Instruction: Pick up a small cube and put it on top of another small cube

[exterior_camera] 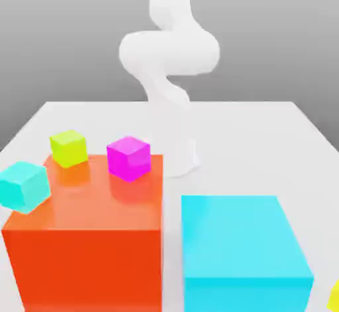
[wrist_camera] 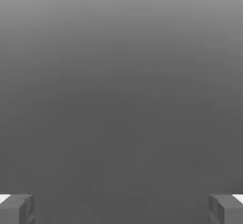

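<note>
Pincer (wrist_camera: 121, 211) wide open, empty, aimed at grey backdrop. Small yellow cube (exterior_camera: 334, 297) sits on the worktop (exterior_camera: 251, 132) at the exterior view's lower right, well apart from the arm (exterior_camera: 169, 52).

We see a glossy big orange block (exterior_camera: 86, 238), its smooth top mirroring the magenta small cube (exterior_camera: 128, 157) and the lime small cube (exterior_camera: 68, 148). The big cyan block (exterior_camera: 242, 251) looks smooth with a softer sheen. The white worktop (exterior_camera: 265, 138) looks matt, and the arm (exterior_camera: 169, 52) a smooth white plastic. The end effector (wrist_camera: 121, 209) has matt grey fingertips (wrist_camera: 16, 209).
</note>
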You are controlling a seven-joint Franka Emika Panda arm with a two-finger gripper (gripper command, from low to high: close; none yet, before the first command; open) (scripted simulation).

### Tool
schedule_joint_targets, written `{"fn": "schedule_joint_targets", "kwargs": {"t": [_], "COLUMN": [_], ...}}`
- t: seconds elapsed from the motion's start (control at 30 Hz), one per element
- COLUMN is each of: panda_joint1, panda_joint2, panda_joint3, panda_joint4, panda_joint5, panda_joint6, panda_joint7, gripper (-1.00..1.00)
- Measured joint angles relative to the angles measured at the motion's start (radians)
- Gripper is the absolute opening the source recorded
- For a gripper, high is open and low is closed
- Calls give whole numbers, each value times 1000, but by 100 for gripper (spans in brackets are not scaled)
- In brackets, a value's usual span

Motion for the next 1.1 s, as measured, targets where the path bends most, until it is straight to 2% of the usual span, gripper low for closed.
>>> {"fn": "schedule_joint_targets", "kwargs": {"t": [0.6, 1.1], "panda_joint1": [134, 300], "panda_joint2": [658, 1208], "panda_joint3": [174, 222], "panda_joint4": [92, 174], "panda_joint5": [-94, -221], "panda_joint6": [140, 275], "panda_joint7": [-59, -65], "gripper": [0, 0]}}
